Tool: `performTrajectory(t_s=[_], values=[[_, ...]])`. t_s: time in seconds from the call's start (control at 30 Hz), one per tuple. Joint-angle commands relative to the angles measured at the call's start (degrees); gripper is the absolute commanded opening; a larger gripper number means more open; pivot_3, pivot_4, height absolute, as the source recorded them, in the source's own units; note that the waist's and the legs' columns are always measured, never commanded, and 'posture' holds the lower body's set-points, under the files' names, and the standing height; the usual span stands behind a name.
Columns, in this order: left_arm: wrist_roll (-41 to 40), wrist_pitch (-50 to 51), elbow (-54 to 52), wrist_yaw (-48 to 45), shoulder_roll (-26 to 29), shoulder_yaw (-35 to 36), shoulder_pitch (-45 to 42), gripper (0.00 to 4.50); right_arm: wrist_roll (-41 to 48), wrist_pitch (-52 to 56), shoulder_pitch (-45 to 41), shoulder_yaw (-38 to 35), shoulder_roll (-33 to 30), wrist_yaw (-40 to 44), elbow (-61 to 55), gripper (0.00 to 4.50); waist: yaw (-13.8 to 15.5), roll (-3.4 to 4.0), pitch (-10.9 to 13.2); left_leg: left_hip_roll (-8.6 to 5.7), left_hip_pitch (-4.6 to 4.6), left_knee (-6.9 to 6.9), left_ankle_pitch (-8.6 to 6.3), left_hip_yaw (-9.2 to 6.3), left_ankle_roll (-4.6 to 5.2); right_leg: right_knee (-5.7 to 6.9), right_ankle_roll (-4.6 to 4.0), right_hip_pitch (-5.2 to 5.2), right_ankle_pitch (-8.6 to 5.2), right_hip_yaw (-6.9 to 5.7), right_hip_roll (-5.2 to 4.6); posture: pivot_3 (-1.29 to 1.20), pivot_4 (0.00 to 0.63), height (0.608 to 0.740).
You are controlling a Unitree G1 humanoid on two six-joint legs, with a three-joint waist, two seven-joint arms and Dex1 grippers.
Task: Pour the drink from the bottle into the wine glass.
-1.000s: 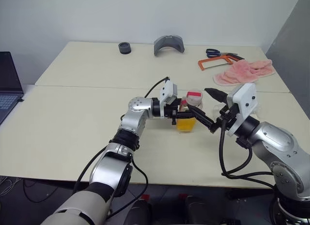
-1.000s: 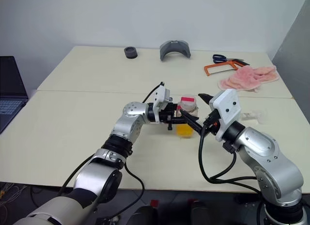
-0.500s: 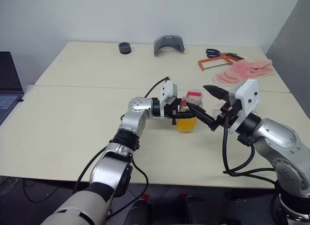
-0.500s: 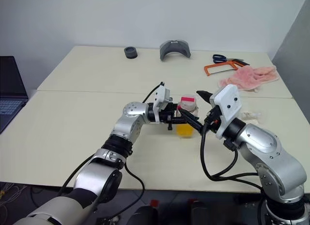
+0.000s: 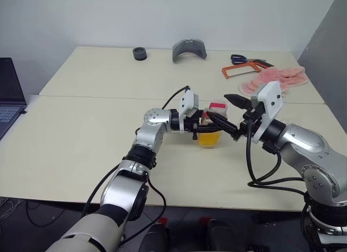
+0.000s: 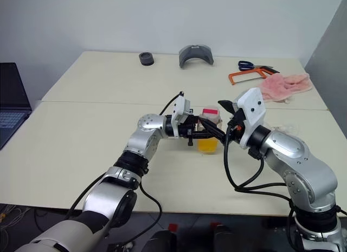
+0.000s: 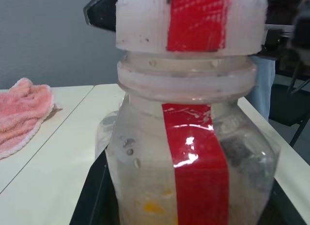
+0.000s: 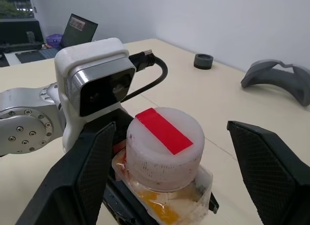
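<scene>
Gripping the bottle (image 5: pixel 210 134) upright over the worktop (image 5: pixel 81 149), left fingers (image 5: pixel 201 128) clamp its body while right fingers (image 8: pixel 92 172) gape wide either side of its cap (image 8: pixel 164 146).

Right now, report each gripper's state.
Left gripper: shut on the bottle.
Right gripper: open, fingers either side of the bottle's cap.

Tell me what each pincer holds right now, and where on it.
The left pincer holds the bottle by its body, below the cap. The right pincer is open around the cap, holding nothing.
</scene>
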Motion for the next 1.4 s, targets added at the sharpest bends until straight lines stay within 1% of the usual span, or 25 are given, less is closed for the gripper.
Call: performTrajectory(t_s=[0.03,0.17,0.2,0.37,0.53,0.6,0.7,0.77,0.83,0.9,0.93,1.0,1.1,1.17,1.23,1.3,1.4], values=[[-0.9,-1.1,-2.6,-0.2,-0.2,0.4,-0.6,1.64,1.2,0.2,-1.1,-0.9,-0.2,0.6,-0.7,3.35,0.0,0.00,0.0,0.00,0.00,0.00,0.00,0.00,0.00,0.00,0.00,0.00,0.00,0.00,0.00,0.00,0.150,0.740],[-0.9,-1.0,-2.7,-0.2,-0.2,0.4,-0.6,1.64,1.6,-0.2,-1.3,-0.9,0.3,0.3,-0.7,1.95,0.0,0.00,0.0,0.00,0.00,0.00,0.00,0.00,0.00,0.00,0.00,0.00,0.00,0.00,0.00,0.00,0.150,0.740],[-0.9,-1.0,-2.7,-0.2,-0.2,0.4,-0.6,1.64,1.6,-0.3,-1.3,-0.9,0.4,0.2,-0.8,1.83,0.0,0.00,0.0,0.00,0.00,0.00,0.00,-0.01,0.00,0.00,0.00,0.00,0.00,-0.01,0.00,0.00,0.150,0.740],[-1.0,-0.9,-3.0,-0.1,-0.2,0.4,-0.4,1.64,0.6,-1.7,-0.8,-0.6,0.3,0.2,-1.8,1.84,0.0,0.00,0.0,0.00,0.00,0.00,0.00,0.00,0.00,0.00,0.00,0.00,0.00,0.00,0.00,0.00,0.150,0.740],[-1.0,-0.6,-3.4,0.1,-0.2,0.3,-0.1,1.63,-10.2,-9.6,0.6,4.1,-4.7,1.6,-3.4,1.82,0.0,0.00,0.0,-0.01,0.00,-0.01,0.00,0.00,0.00,-0.01,0.00,0.00,0.00,0.00,0.00,0.00,0.150,0.740],[-1.1,-0.4,-3.7,0.1,-0.2,0.3,0.0,1.62,-11.0,-11.4,1.6,3.8,-4.0,1.2,-3.5,1.75,0.0,0.00,0.0,-0.02,-0.01,-0.01,0.00,0.00,0.00,-0.04,0.00,0.00,0.00,-0.02,0.00,0.00,0.150,0.740],[-1.1,-0.3,-3.9,0.2,-0.3,0.2,0.3,1.62,-8.8,-11.8,3.0,1.7,-1.7,0.7,-3.8,1.73,0.0,0.00,0.0,-0.02,0.00,-0.01,0.01,0.02,-0.01,-0.02,0.00,0.00,0.00,0.00,0.01,0.00,0.150,0.740],[-1.1,-0.2,-4.1,0.3,-0.4,0.2,0.4,1.62,-1.7,-9.0,4.2,-3.4,1.5,-1.1,-5.0,1.73,0.0,0.00,0.0,0.02,-0.01,-0.01,0.01,-0.02,-0.02,-0.02,0.00,0.00,0.00,-0.01,0.00,0.00,0.150,0.740],[-1.2,-0.1,-4.1,0.5,-0.4,0.3,0.5,1.62,3.4,-6.7,5.5,-8.3,2.9,-3.0,-6.3,1.72,0.1,0.00,0.0,0.02,-0.02,0.00,0.02,-0.02,-0.04,0.00,0.00,0.00,0.00,0.00,-0.02,0.00,0.150,0.740],[-1.3,0.0,-4.1,0.9,-0.3,0.7,0.6,1.62,7.6,-4.7,8.9,-13.9,2.5,-4.7,-8.0,1.72,0.2,0.00,0.0,0.00,-0.03,0.01,0.02,-0.02,-0.03,-0.01,0.00,0.01,0.00,0.00,-0.05,0.00,0.150,0.740],[-1.4,0.1,-4.1,1.1,-0.2,0.8,0.6,1.62,7.7,-4.6,12.2,-16.4,1.6,-4.6,-9.0,1.72,0.3,0.00,0.0,0.00,-0.04,0.00,0.00,-0.03,-0.01,-0.02,0.00,0.01,0.00,-0.01,-0.06,0.00,0.150,0.740],[-1.5,0.2,-4.1,1.2,-0.1,1.0,0.7,1.62,6.8,-5.2,18.4,-20.0,0.7,-4.8,-9.9,1.72,0.5,0.00,0.0,-0.02,-0.06,-0.02,0.00,-0.10,0.00,-0.06,0.00,0.04,0.00,-0.04,-0.06,0.00,0.150,0.740],[-1.7,0.4,-3.7,1.6,0.0,1.4,0.4,1.62,0.5,-8.8,30.6,-24.5,1.5,-5.4,-8.3,1.72,0.5,0.00,0.0,-0.03,-0.05,-0.06,0.00,0.00,0.01,-0.09,0.00,0.04,0.00,0.02,-0.04,0.00,0.150,0.740],[-1.8,0.5,-3.5,1.8,0.0,1.5,0.2,1.62,-4.2,-12.2,37.6,-25.5,3.4,-6.4,-5.4,1.72,0.4,0.00,0.0,-0.04,-0.07,-0.05,-0.01,0.04,0.01,-0.10,0.00,0.06,0.00,-0.01,-0.03,0.00,0.150,0.740],[-1.9,0.5,-3.3,2.0,0.1,1.7,0.1,1.62,-7.3,-14.4,42.0,-24.9,5.2,-7.3,-2.4,1.72,0.2,0.00,0.0,-0.06,-0.01,-0.06,-0.01,0.11,0.01,-0.07,0.00,0.06,0.00,0.08,0.00,0.00,0.150,0.740],[-1.9,0.6,-3.1,2.1,0.1,1.8,-0.1,1.62,-9.8,-15.9,44.9,-22.8,6.4,-6.8,0.3,1.72,-0.2,0.01,0.0,-0.06,0.13,-0.06,0.00,0.23,0.02,0.03,0.01,0.06,-0.01,0.21,0.05,0.00,0.150,0.740],[-1.8,0.7,-3.1,2.4,0.3,2.1,-0.2,1.62,-11.2,-17.1,46.1,-20.6,7.7,-6.2,2.9,1.72,-0.6,0.02,0.0,-0.04,0.24,-0.06,0.01,0.31,0.02,0.10,0.02,0.07,-0.01,0.25,0.23,0.00,0.150,0.740]])
